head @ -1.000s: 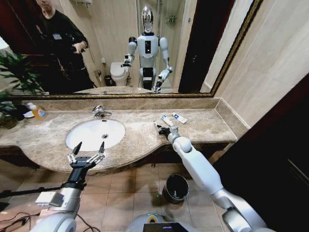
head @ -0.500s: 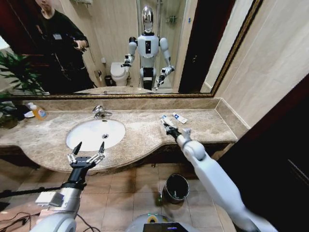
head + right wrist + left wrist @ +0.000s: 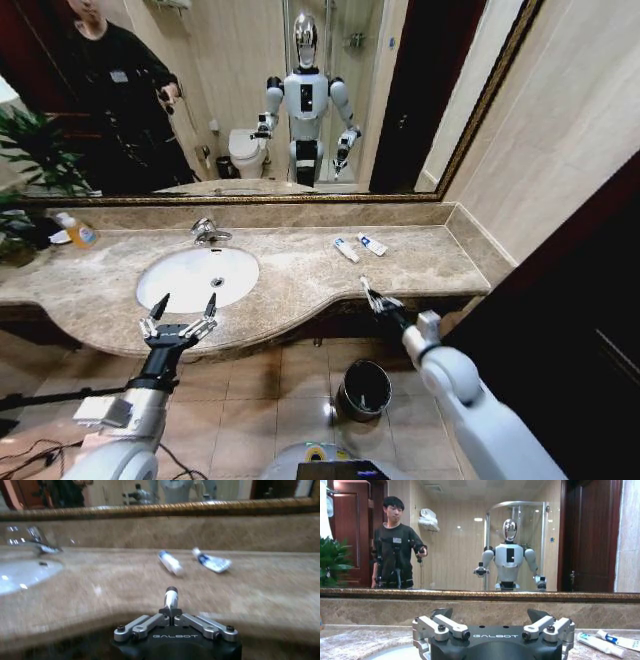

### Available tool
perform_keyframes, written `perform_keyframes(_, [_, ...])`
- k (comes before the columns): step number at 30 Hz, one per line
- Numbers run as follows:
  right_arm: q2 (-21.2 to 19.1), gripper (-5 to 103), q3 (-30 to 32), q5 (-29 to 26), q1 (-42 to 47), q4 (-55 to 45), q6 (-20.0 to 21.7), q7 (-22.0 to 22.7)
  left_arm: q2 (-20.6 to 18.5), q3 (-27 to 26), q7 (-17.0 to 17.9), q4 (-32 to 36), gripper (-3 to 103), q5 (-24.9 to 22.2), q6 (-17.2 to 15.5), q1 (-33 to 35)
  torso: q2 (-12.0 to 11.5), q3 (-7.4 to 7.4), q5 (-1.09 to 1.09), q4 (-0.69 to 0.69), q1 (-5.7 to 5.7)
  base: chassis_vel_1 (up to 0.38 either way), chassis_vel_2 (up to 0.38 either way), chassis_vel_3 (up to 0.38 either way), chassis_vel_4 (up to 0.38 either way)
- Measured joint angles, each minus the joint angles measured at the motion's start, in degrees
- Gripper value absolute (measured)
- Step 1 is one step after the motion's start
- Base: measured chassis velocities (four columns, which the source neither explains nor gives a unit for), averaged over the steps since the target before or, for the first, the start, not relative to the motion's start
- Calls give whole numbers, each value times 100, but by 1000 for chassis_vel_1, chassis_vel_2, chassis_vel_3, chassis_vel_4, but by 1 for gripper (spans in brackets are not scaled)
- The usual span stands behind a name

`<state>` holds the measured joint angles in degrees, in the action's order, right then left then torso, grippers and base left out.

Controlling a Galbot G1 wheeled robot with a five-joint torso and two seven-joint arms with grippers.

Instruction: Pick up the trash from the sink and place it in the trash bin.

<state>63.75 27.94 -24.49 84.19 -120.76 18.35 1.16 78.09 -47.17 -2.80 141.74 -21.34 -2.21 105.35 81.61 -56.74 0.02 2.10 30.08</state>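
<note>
Now the right gripper (image 3: 372,296) pinches a small white tube (image 3: 170,597) tight between its closed jaws, at the counter's front edge, above the trash bin (image 3: 364,388). Left gripper (image 3: 180,322) waits wide open and empty by the sink (image 3: 197,277).

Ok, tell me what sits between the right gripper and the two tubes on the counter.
Nothing: in the right wrist view, bare marble countertop runs from the right gripper, shut on a small tube, to the two white tubes.

Open floor is seen around the trash bin (image 3: 365,388), and its mouth is uncovered. The countertop (image 3: 290,275) edge overhangs just behind it.
</note>
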Motion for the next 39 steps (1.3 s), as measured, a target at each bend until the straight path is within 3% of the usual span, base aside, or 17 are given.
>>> perform_keyframes(11, [486, 0, 337, 544, 642, 1031, -591, -380, 0, 0, 0, 0, 100, 0, 0, 0, -1, -1, -1, 1, 1, 0, 0, 0, 0])
perform_keyframes(19, [1102, 0, 193, 809, 232, 2570, -833, -390, 0, 0, 0, 0, 100, 0, 0, 0, -1, -1, -1, 1, 1, 0, 0, 0, 0])
perform_keyframes(31, [1252, 0, 175, 774, -277, 3829, -1000, -247, 0, 0, 0, 0, 100, 0, 0, 0, -1, -1, -1, 1, 1, 0, 0, 0, 0])
perform_keyframes(34, [1245, 4, 164, 737, -289, 3864, -1034, -285, 0, 0, 0, 0, 100, 0, 0, 0, -1, -1, -2, 1, 1, 0, 0, 0, 0])
perform_keyframes(35, [1242, 14, 149, 699, -279, 3835, -1037, -302, 0, 0, 0, 0, 100, 0, 0, 0, -1, -1, -2, 1, 1, 0, 0, 0, 0])
perform_keyframes(39, [1247, 25, 139, 676, -263, 3771, -1074, -310, 0, 0, 0, 0, 100, 0, 0, 0, -1, -1, -2, 1, 1, 0, 0, 0, 0])
